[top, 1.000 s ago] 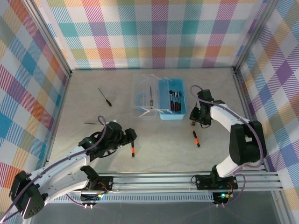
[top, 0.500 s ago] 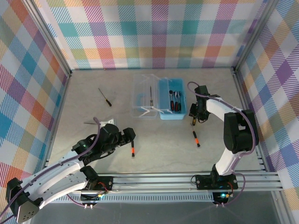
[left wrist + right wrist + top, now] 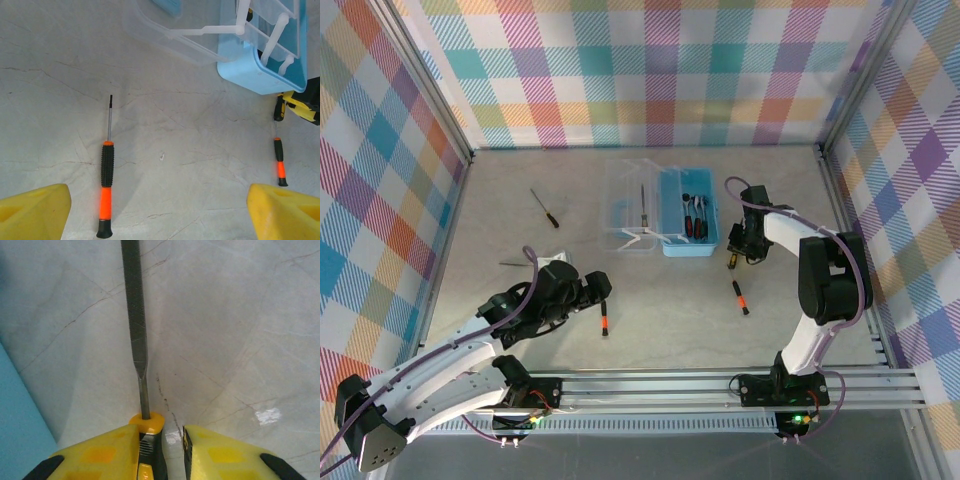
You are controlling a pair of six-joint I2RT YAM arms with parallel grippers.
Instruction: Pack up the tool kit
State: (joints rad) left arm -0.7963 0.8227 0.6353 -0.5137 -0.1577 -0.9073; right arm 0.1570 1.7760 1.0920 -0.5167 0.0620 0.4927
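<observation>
The light-blue box (image 3: 672, 228) lies open with its clear lid (image 3: 630, 212) flat to its left; several tools (image 3: 695, 216) lie inside. In the right wrist view a file with a grey blade (image 3: 134, 300) and a yellow-black handle (image 3: 148, 440) lies on the table between the fingers of my right gripper (image 3: 162, 452). The left finger (image 3: 100, 455) touches the handle and a narrow gap remains at the right finger. My left gripper (image 3: 160, 215) hovers wide open just behind an orange-black screwdriver (image 3: 105, 190), which lies nearer its left finger (image 3: 30, 212).
A second orange-black screwdriver (image 3: 741, 297) lies in front of the right gripper (image 3: 734, 256). A dark screwdriver (image 3: 546, 208) lies at the back left and a thin metal tool (image 3: 514, 264) beside the left arm. The box's blue wall (image 3: 15, 410) is close left of the file.
The right gripper's fingers have drawn closer together around the file's handle beside the box. The left gripper has opened slightly and shifted a little over its screwdriver.
</observation>
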